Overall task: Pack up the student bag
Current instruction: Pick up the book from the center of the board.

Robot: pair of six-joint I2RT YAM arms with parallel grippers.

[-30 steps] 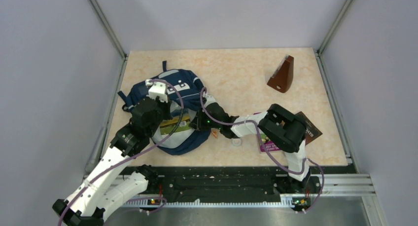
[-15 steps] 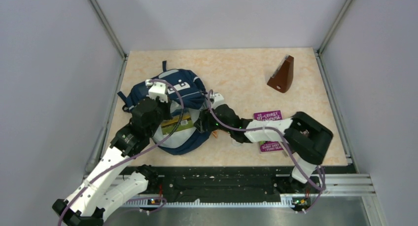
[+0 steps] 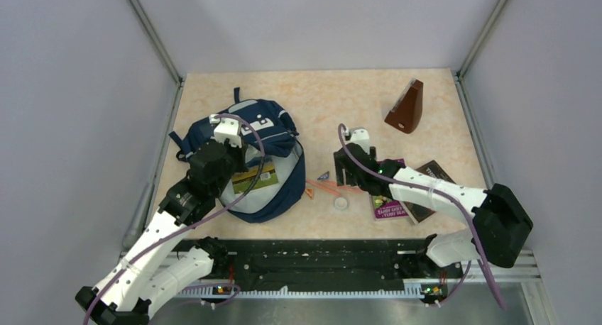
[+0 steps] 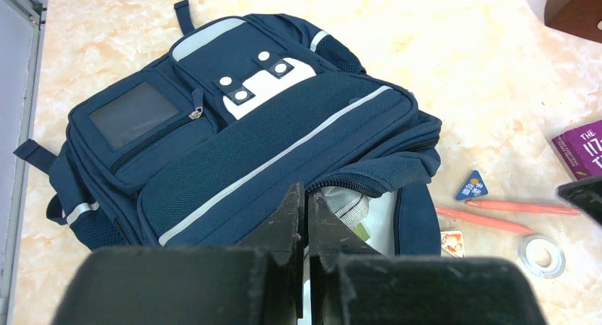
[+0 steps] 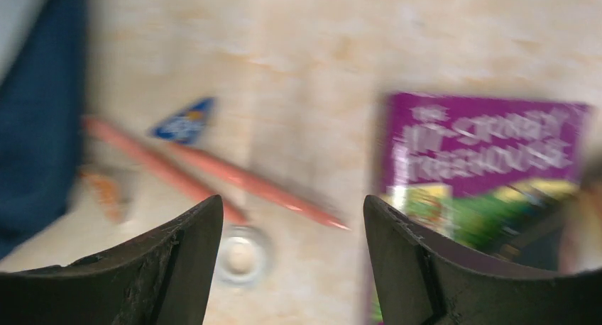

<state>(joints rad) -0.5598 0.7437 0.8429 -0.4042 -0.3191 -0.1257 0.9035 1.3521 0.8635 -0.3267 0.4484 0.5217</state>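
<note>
Your right gripper is spread wide with nothing between its fingers, and it hangs over the loose items on the table. The wrist view is blurred, so read positions loosely. Right below the gap lie two orange pencils, with a small blue triangle just beyond them and a pale ring of tape on the near side. Off toward the right finger sits the purple book, partly under a dark book.

Over on the left, the student bag lies flat, its main mouth gaping toward the pencils, and a yellow-green book shows inside. Your left gripper is pinched shut at the lip of that mouth. Whether fabric is nipped between the tips, you can't tell from here.

So I'd read this as the between-items step: one thing packed, next one to be chosen. The purple book looks the easiest take. You'd need to square the open fingers over an edge of it, drop low and close. The pencils lie flat and thin, a harder pick.
</note>
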